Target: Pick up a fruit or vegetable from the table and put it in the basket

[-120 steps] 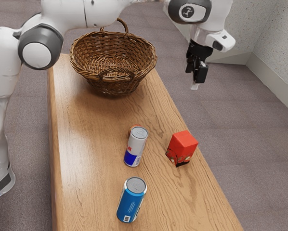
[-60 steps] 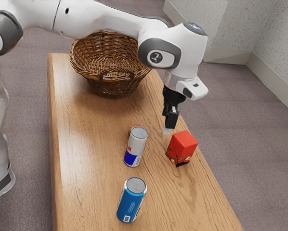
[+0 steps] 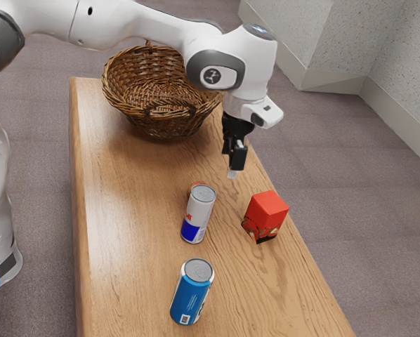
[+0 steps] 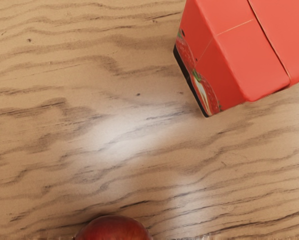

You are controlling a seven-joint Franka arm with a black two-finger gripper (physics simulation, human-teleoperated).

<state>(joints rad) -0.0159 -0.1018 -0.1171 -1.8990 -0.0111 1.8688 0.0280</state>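
My gripper [image 3: 234,166] hangs above the table, between the basket and the red carton in the exterior view. A round red fruit, apple-like, peeks out from behind the silver and blue can; its top [image 3: 198,185] is mostly hidden there. In the wrist view the dark red fruit [image 4: 113,230] is cut off at the lower edge. The brown wicker basket [image 3: 164,126] stands upright at the table's far end, partly covered by the arm.
The silver and blue can [image 3: 199,214] stands in front of the fruit, with a blue can [image 3: 192,291] nearer the camera. A red carton [image 3: 266,215], also in the wrist view [image 4: 224,55], stands near the wooden table's [image 3: 126,232] edge on the exterior view's right.
From beyond the table's edge, my hand has come down and toward the exterior view's left, over the table. Lately it has shifted slightly up and left in that view. The objects have stayed put.
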